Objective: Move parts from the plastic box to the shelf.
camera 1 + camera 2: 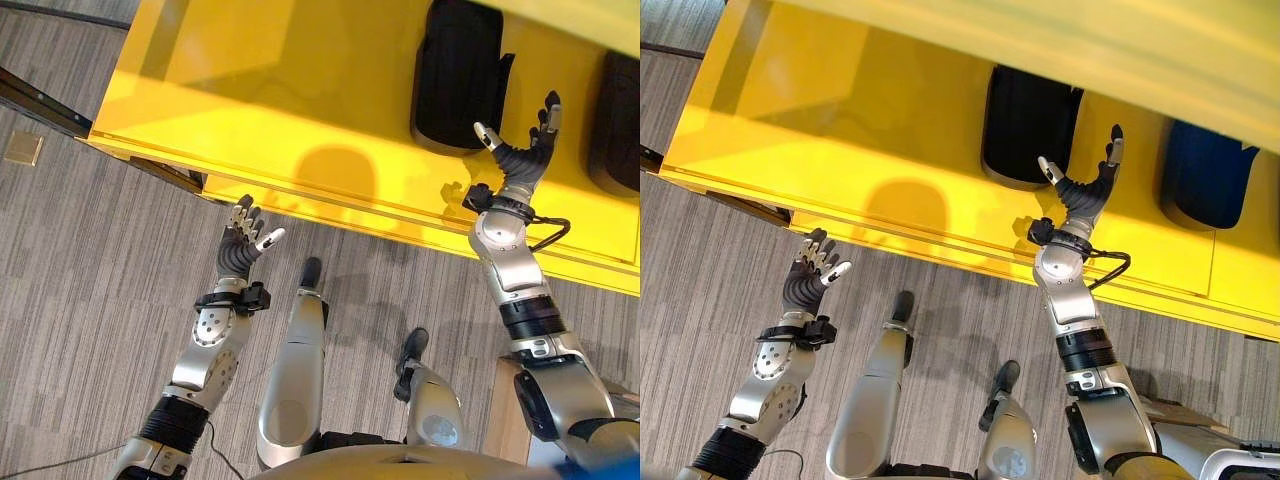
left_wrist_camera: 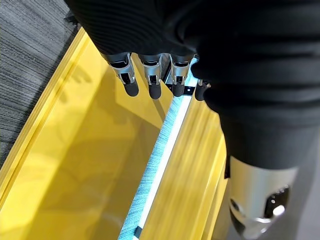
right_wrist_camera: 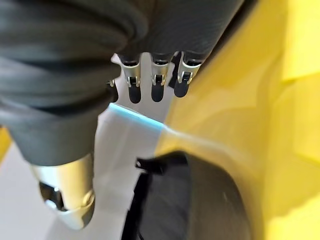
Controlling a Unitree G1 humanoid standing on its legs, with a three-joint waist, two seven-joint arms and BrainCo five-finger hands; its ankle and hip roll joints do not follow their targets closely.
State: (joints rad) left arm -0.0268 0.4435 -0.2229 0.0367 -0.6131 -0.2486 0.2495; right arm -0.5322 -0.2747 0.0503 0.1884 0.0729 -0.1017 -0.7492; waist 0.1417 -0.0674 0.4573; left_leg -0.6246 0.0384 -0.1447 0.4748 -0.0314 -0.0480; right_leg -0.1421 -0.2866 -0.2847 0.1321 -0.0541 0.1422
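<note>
**Both hands open and empty at the yellow shelf**

The right hand (image 1: 520, 150) reaches up over the yellow shelf (image 1: 300, 90) in the right part of the frame, fingers straight and spread, thumb held apart, holding nothing. It hovers just beside a black part (image 1: 455, 75) lying on the shelf near the top centre. The left hand (image 1: 243, 240) is raised at centre left, below the shelf's front lip, fingers straight and relaxed, also empty; its wrist view shows the fingertips extended toward the yellow surface.

The shelf fills the upper half of the frame, running at a slant from upper left to lower right, with a raised lip along its front edge. Below it lies grey striped carpet (image 1: 90, 260).

The black part is dark, rounded and matte. A second black part (image 1: 615, 120) sits at the right edge of the shelf, well apart from the first.
</note>
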